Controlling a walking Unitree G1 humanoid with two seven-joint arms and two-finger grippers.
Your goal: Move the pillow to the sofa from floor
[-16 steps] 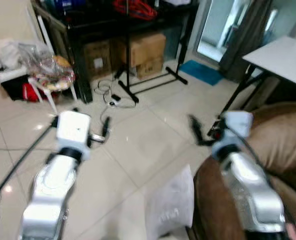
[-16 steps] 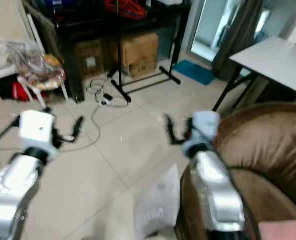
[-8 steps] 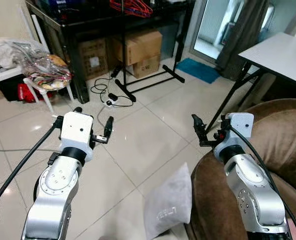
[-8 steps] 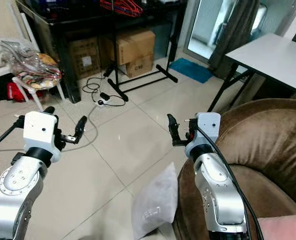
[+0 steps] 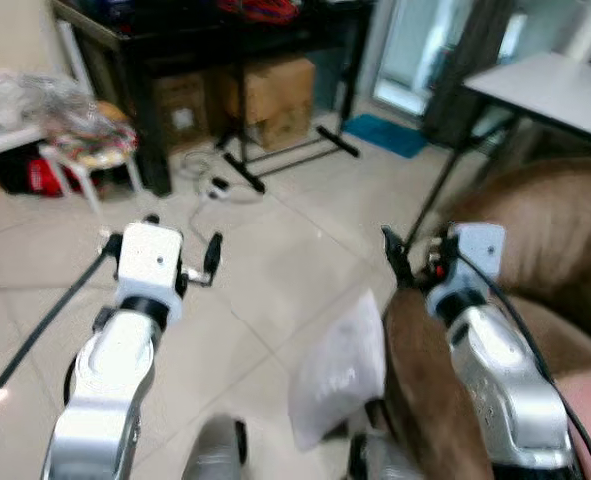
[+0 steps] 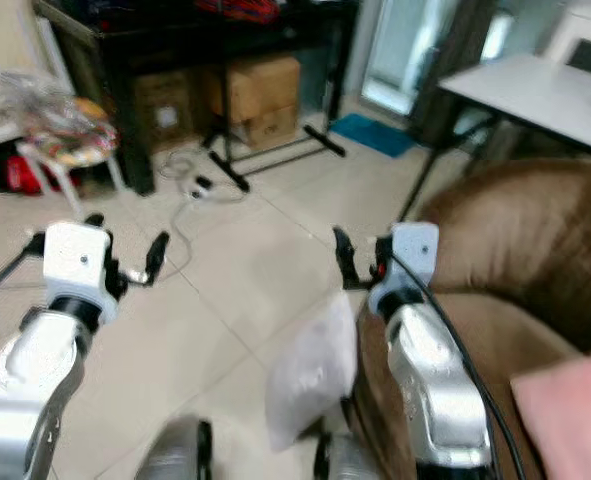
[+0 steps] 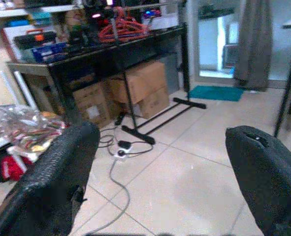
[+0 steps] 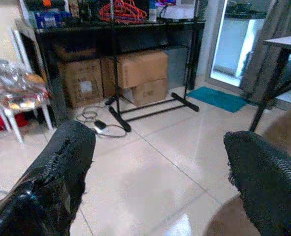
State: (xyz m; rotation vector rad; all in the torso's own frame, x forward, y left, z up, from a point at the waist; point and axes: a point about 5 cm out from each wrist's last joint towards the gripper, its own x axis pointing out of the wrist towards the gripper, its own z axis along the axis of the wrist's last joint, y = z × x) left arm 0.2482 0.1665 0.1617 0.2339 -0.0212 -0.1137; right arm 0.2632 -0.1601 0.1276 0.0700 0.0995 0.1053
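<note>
A pale grey pillow point(image 5: 335, 372) stands on the tiled floor, leaning against the front of the brown sofa point(image 6: 520, 235). My left gripper point(image 7: 160, 162) is held out over bare tiles to the pillow's left, open, with nothing between its fingers point(image 5: 213, 254). My right gripper point(image 8: 160, 162) is also open and empty. It hovers just above the pillow's upper edge and the sofa's arm, and one black finger point(image 5: 391, 246) shows there. Both grippers point toward the far side of the room.
A black rack point(image 5: 205, 40) with cardboard boxes point(image 5: 275, 85) stands ahead, with a stand's black base point(image 5: 295, 160) and a cable point(image 5: 215, 185) on the floor. A white chair point(image 5: 75, 150) with bags is at the left, a white table point(image 6: 535, 85) at the right. A pink cushion point(image 6: 570, 420) lies on the sofa.
The camera has tipped down and the picture is blurred, so the scene has shifted. Both arms have moved lower, and the pillow still leans on the sofa.
</note>
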